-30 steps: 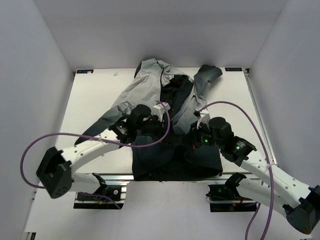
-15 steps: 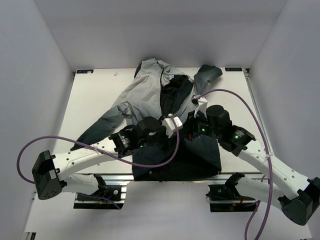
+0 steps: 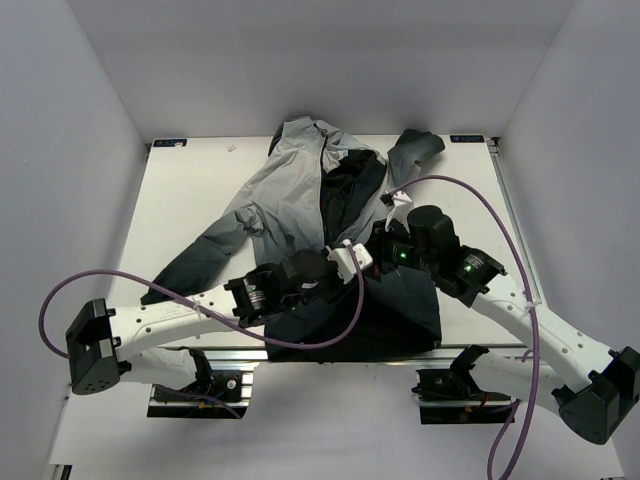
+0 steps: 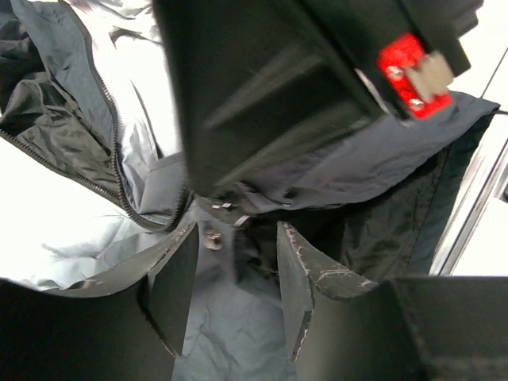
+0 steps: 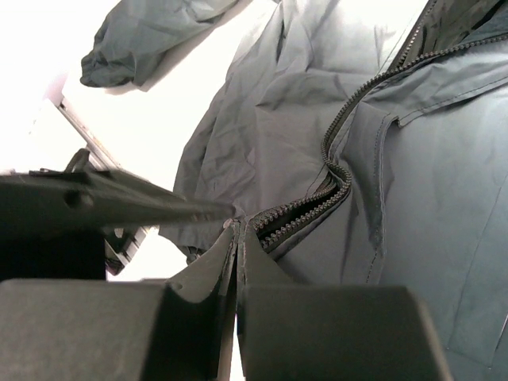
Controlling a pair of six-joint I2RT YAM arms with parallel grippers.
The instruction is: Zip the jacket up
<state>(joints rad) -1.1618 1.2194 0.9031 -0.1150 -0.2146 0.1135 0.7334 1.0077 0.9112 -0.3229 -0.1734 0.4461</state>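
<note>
White table (image 3: 180, 200), white walls (image 3: 60, 150). Spread unzipped on top: grey jacket (image 3: 285, 190), dark hem nearest the fingers. Left gripper (image 4: 236, 230): fingers apart, zipper (image 4: 115, 159) bottom just ahead between the tips. Right gripper (image 5: 236, 226): fingers pinched together on the jacket at the zipper's end.

jacket (image 3: 290, 190): we find thin cloth, matt, finely creased.
zipper (image 5: 333, 171): we note dark teeth with a faint sheen.
left tool (image 4: 236, 232): matt black plastic, scuffed edges.
desk (image 3: 180, 200): smooth, white, matt.
</note>
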